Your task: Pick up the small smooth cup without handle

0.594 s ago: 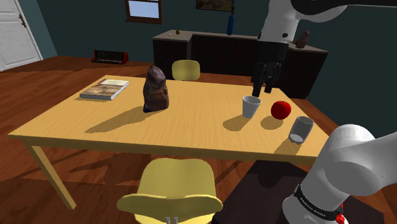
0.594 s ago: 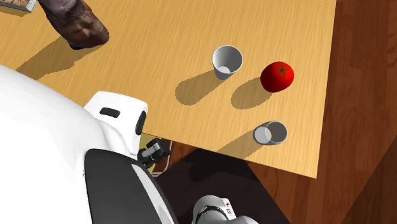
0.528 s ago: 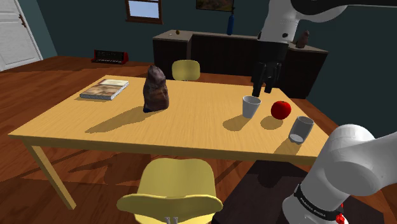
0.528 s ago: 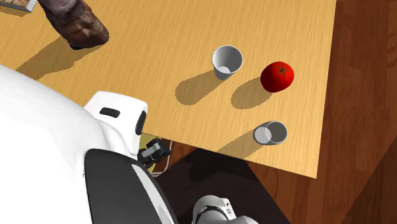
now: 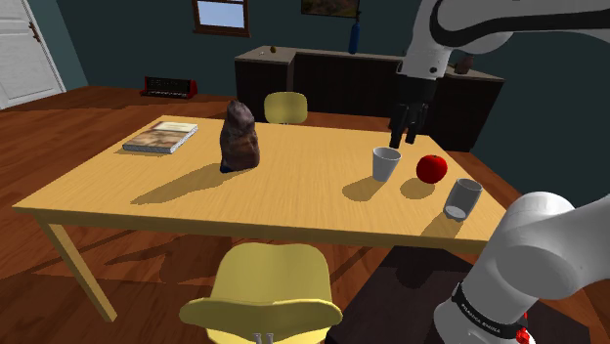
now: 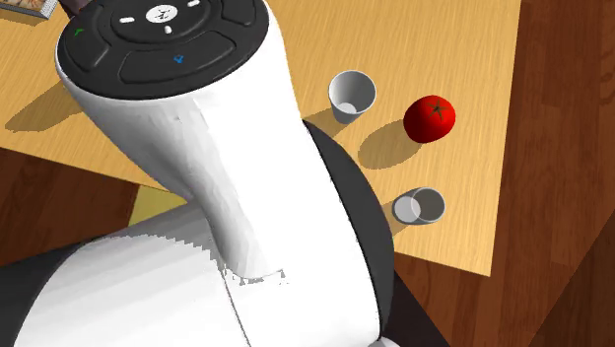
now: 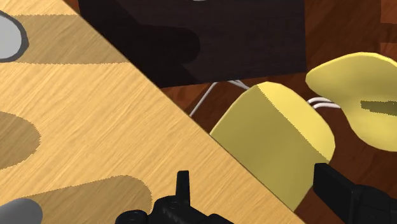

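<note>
Shoulder view, taken first: finds the black gripper (image 5: 407, 135) in the air over the wooden table (image 5: 147, 191), high up and nearer the camera than the pale cup (image 5: 386, 163), apart from it. Puts that cup upright on the tabletop, between the brown rock-like lump (image 5: 239, 137) and the red tomato (image 5: 431, 168), just beside the tomato. Places a second, grey cup (image 5: 462, 197) near the table's corner by the stand. Shows, at the wrist, spread jaws clasping nothing, with the table's edge and a yellow chair (image 7: 280, 146) beyond.
</note>
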